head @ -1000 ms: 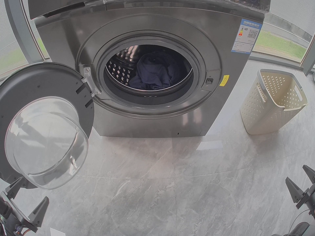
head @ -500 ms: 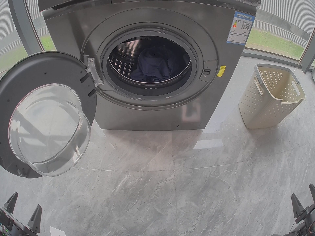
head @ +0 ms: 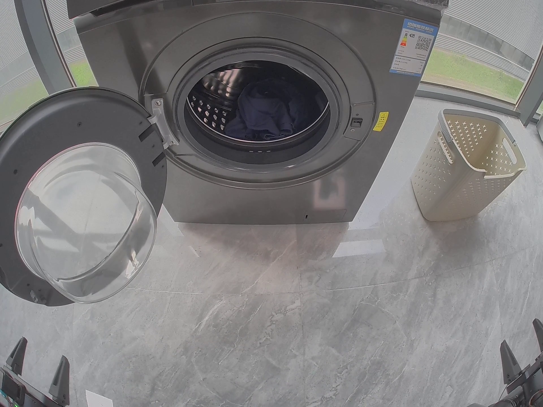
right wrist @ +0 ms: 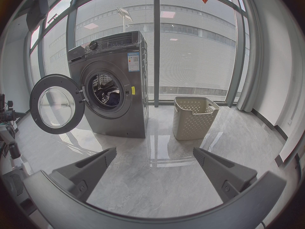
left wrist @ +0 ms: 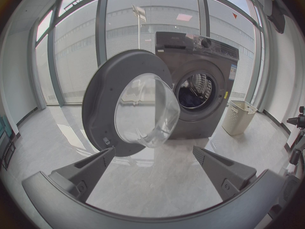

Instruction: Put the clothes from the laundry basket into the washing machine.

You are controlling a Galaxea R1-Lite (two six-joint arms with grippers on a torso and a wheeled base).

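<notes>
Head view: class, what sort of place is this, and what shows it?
Probably a laundry area: a front-loading washing machine with dark clothes in its drum, and a laundry basket beside it.

Grey floor (head: 283, 323): washing machine (head: 113, 63), laundry basket (head: 447, 193)

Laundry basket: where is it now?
Head view: the laundry basket stands on the floor at the right, just beside the washing machine's right side, not touching it.
</notes>
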